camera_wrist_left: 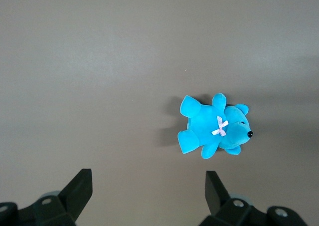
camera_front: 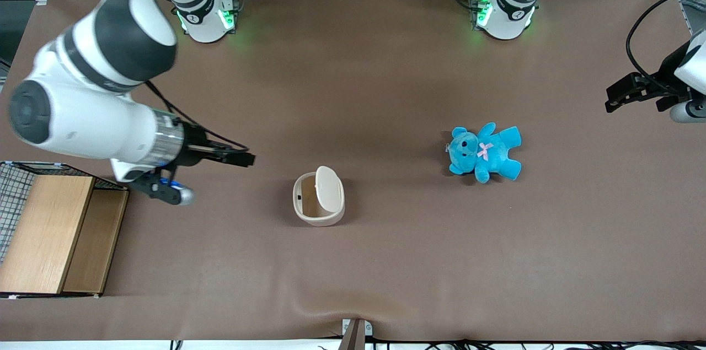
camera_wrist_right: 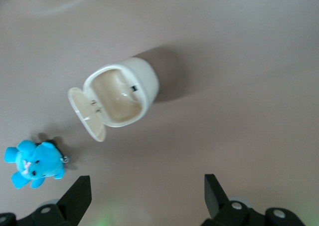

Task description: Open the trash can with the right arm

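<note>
A small cream trash can [camera_front: 319, 199] stands mid-table with its lid [camera_front: 329, 189] swung up, showing a tan inside that looks empty. The right arm's gripper [camera_front: 242, 159] hovers near it, toward the working arm's end, fingers spread wide and holding nothing. A careless sweep could probably knock the light can over or drop the lid shut.
</note>
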